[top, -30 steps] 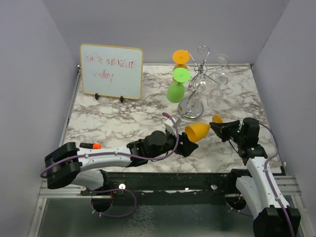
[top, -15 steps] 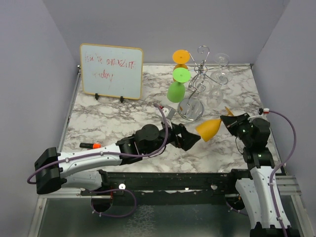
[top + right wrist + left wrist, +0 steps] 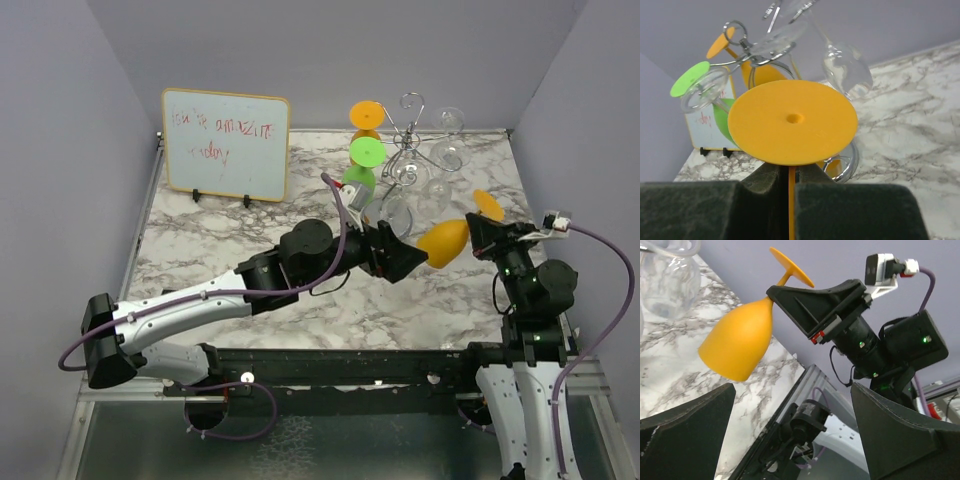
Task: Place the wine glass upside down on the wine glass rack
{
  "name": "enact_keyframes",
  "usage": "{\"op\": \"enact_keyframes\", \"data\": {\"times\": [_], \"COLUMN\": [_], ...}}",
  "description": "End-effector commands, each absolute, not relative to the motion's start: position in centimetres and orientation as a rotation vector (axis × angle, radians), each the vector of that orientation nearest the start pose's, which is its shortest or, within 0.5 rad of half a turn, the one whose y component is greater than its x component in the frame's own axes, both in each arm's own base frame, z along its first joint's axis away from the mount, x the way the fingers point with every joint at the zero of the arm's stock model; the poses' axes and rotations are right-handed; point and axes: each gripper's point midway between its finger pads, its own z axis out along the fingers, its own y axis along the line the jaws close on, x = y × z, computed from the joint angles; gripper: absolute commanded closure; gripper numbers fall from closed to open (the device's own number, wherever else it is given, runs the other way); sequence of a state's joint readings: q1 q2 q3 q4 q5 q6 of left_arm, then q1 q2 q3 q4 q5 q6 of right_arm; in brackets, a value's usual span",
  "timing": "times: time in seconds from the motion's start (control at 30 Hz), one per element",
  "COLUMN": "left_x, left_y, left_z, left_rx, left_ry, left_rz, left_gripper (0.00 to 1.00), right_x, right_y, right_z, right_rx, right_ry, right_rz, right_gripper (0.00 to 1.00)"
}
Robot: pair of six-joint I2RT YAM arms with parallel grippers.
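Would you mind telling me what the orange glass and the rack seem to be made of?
The orange glass looks like plastic: opaque, matte, with only soft highlights. The rack appears to be metal wire with a polished silver finish, its thin curled arms glinting.

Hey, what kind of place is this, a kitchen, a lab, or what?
Probably a robot test cell, not a kitchen: plain grey walls box in a marble-patterned tabletop, a left arm and right arm are bolted to a rail at its near edge, and a whiteboard stands at the back.
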State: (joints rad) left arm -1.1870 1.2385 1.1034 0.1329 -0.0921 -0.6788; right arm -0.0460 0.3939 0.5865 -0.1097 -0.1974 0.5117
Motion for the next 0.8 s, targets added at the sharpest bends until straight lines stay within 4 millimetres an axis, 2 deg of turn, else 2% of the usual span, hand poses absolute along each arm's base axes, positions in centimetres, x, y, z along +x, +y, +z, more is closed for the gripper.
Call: {"op": "enact_keyframes", "data": {"times": [0.0,0.17,0.3,0.5,0.67,0.77], "left_x": [15.2,16.7,17.0,16.3,15.9,15.4], "left_y": [-41.8,-42.2,-42.9,-43.6,-43.8,-44.2], "left_z": [36.9,39.5,41.1,41.4,40.5,39.8], "left_rx": [0.362,0.339,0.329,0.303,0.287,0.305], "left_ry": [1.789,1.806,1.805,1.838,1.884,1.921], "left_rz": [-1.455,-1.64,-1.727,-1.831,-1.868,-1.904], "left_gripper": [0.01,0.01,0.01,0.04,0.18,0.33], "right_x": [23.2,20.2,18.0,16.5,16.0,15.6], "right_y": [6.0,9.0,11.0,13.6,14.1,14.4], "right_z": [35.5,36.9,36.7,35.4,34.9,34.6], "right_rx": [-0.027,-0.271,-0.435,-0.674,-0.737,-0.77], "right_ry": [1.297,1.133,1.068,1.109,1.117,1.119], "right_rz": [0.476,0.531,0.559,0.635,0.646,0.669], "right_gripper": [0.99,0.99,0.99,0.99,0.99,0.99]}}
